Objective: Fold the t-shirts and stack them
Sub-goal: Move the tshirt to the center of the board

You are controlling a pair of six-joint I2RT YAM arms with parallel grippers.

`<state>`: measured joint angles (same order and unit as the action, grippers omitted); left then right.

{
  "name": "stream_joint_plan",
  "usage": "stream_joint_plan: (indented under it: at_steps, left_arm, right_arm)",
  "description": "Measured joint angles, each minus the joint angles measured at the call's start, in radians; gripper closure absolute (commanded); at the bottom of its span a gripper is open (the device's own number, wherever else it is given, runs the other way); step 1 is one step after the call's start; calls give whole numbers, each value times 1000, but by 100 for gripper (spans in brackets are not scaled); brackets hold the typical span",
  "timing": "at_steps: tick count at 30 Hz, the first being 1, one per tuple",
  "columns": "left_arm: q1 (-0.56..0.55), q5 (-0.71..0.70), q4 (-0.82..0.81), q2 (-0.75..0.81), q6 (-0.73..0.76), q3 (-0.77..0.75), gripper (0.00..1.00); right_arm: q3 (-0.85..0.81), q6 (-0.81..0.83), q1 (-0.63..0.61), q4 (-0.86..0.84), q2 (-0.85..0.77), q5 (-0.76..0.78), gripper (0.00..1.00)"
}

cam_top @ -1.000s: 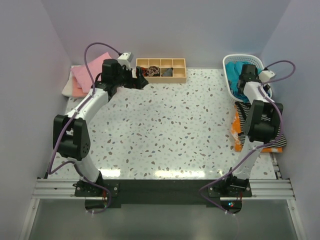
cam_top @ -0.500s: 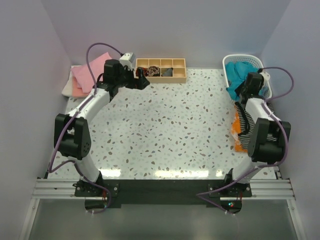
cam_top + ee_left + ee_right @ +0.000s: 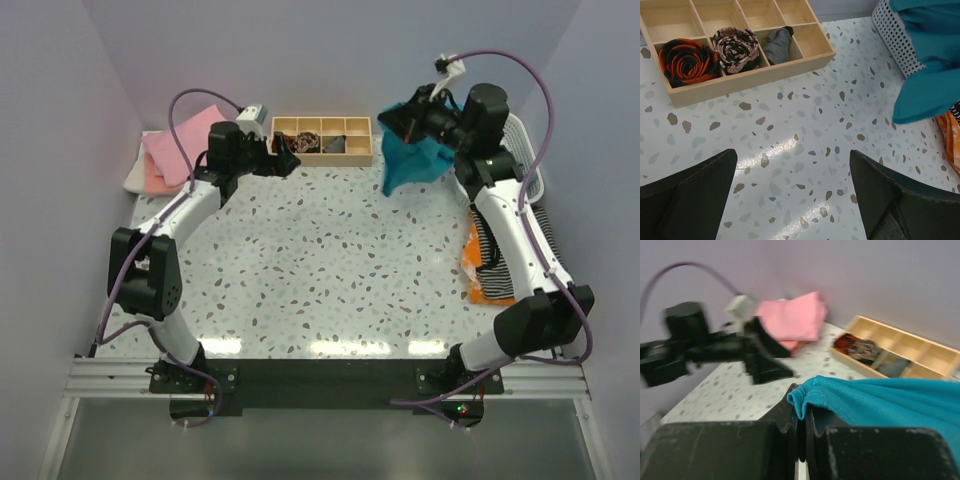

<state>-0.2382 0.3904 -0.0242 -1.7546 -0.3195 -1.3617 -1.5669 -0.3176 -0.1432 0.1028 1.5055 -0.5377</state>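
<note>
Two tools, top view: our right tool [image 3: 400,118] is clamped on the teal t-shirt [image 3: 410,160], which hangs bunched over the far desk [image 3: 330,260]. Our left tool [image 3: 287,160] hovers by the wooden tray [image 3: 330,159].
Left wrist view: jaws apart, empty; the shirt dangles beside the white basket [image 3: 892,35].
Right wrist view: jaws together on the shirt's hem; pink folded shirts [image 3: 795,317] lie beyond.
Doing it well: we judge it best lowered onto open desk and spread flat, the left tool catching a free corner.
In the way: tray, basket and striped clothes [image 3: 490,250] crowd the edges.

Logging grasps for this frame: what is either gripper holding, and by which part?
The right gripper pinches the teal t-shirt by a bunched bit of its hemmed edge. The left gripper is open, holding nothing.
</note>
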Motion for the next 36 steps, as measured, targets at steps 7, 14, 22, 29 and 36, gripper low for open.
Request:
stream_joint_plan:
  at_steps: [7,14,22,29,36]
  left_arm:
    - [0,-85,-40,105,-22,132,0]
    - [0,-183,-66,255,-37,213,0]
    - [0,-224,-64,360,-37,241,0]
    - [0,-214,-53,409,-37,351,0]
    - [0,-202,-22,423,-33,423,0]
  right_arm:
    - [-151,31,-165,119,-105,-255,100]
    - [-140,-42,-198,96,-266,-470,100]
    - [17,-111,-208,-18,-462,-547,100]
    - [211,-79,-211,118,-394,-126,100]
    - [95,-34,-209,292,-33,375,100]
